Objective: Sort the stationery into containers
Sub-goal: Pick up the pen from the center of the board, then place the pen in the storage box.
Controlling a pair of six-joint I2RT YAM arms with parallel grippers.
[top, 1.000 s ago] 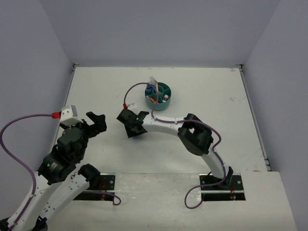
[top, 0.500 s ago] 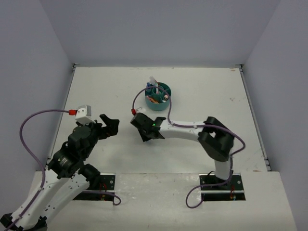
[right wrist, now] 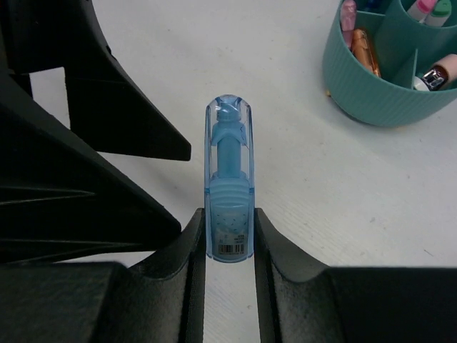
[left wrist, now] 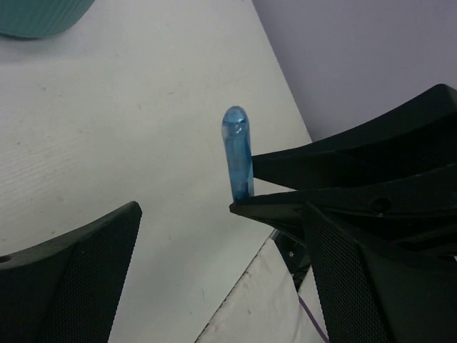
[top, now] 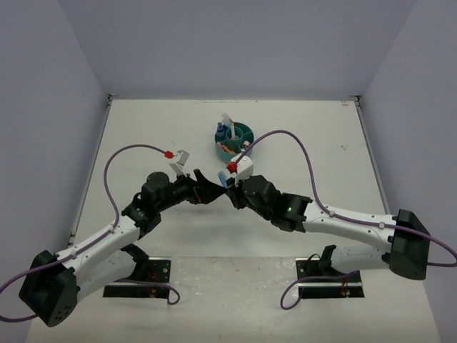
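A stubby blue marker [right wrist: 229, 179] with a clear blue cap is clamped at its lower end by my right gripper [right wrist: 228, 232], which holds it above the table. From the left wrist the same marker [left wrist: 238, 153] sticks up out of the right gripper's black fingers [left wrist: 321, 168]. My left gripper [left wrist: 221, 214] faces it with jaws wide open and nothing between them; the marker is just beyond its fingertips. From above, both grippers [top: 209, 191] [top: 230, 187] meet at mid table, the marker [top: 224, 180] between them. The teal organiser [top: 246, 146] stands behind, holding several pens and markers.
The organiser's ribbed wall [right wrist: 385, 93] is at the upper right of the right wrist view, with an orange marker [right wrist: 364, 50] and pens in its compartments. The left gripper's black fingers [right wrist: 107, 100] fill that view's left side. Purple cables arc over both arms.
The left arm has swung in to mid table. The right gripper has closed on the blue marker and moved right with it; the left gripper has come down facing it, still open.
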